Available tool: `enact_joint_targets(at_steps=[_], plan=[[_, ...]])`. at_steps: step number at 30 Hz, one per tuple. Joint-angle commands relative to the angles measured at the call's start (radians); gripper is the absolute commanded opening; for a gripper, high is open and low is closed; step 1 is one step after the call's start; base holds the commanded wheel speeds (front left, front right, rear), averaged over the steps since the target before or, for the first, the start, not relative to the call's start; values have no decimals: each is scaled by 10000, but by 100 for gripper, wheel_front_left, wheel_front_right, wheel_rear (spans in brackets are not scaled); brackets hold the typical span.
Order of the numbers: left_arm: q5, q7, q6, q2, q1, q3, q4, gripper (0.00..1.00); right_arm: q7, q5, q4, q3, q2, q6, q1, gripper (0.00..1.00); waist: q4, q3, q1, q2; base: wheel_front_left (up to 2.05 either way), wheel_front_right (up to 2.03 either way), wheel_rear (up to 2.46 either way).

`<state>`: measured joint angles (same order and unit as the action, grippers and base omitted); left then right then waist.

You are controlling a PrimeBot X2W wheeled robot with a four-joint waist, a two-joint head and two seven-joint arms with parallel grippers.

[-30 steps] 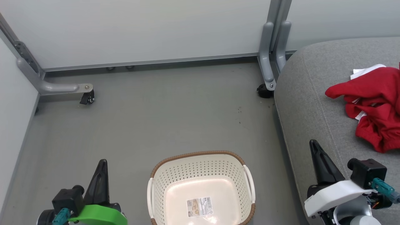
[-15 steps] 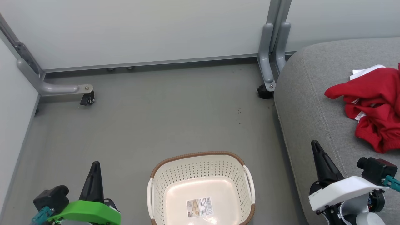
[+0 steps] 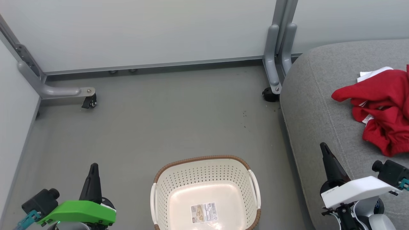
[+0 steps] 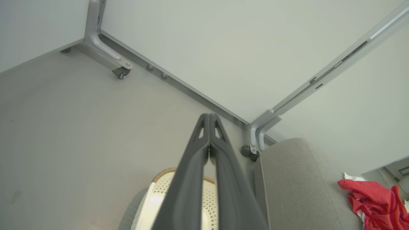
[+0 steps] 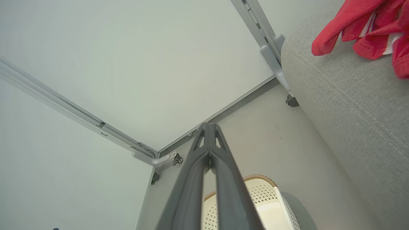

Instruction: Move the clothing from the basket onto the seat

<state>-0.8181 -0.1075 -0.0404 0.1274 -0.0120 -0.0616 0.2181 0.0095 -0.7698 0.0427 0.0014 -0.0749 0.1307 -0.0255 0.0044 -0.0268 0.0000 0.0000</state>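
Nearest, the left gripper (image 3: 93,167) and the right gripper (image 3: 324,147) are held low on either side of the laundry basket (image 3: 201,158). The jaws of each are seen in the wrist views pressed together at the tips, and nothing is held in them. Within the basket a barcode label (image 3: 204,211) is seen on the bare bottom and no garment. Its nearest part is cut off by the picture's edge, so that part cannot be checked.

Farther off, on the robot's right, the red clothing (image 3: 383,108) is found crumpled on the grey seat (image 3: 313,105), well apart from the basket. The task is therefore judged to be unfinished, with the transfer still to be done. A grasp of the clothing is thought to be called for, to move it into the basket.

Beyond, grey floor (image 3: 159,121) is bounded by pale partition panels (image 3: 143,32) on frame feet with casters (image 3: 270,95). Nothing is seen between basket and seat.
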Motion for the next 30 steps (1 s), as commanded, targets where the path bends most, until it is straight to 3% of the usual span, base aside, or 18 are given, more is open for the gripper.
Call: enact_joint_targets(at_steps=[1, 30], plan=[[-342, 72, -70, -4, -325, 135, -99, 0, 38, -383, -31, -45, -61, 1, 287, 0, -1, 3, 0, 0, 0, 0, 0], [-3525, 982, -431, -323, -634, 832, 48, 0, 267, -3951, 810, -276, -123, 2, 742, 0, -15, 80, 0, 0, 0, 0, 0]])
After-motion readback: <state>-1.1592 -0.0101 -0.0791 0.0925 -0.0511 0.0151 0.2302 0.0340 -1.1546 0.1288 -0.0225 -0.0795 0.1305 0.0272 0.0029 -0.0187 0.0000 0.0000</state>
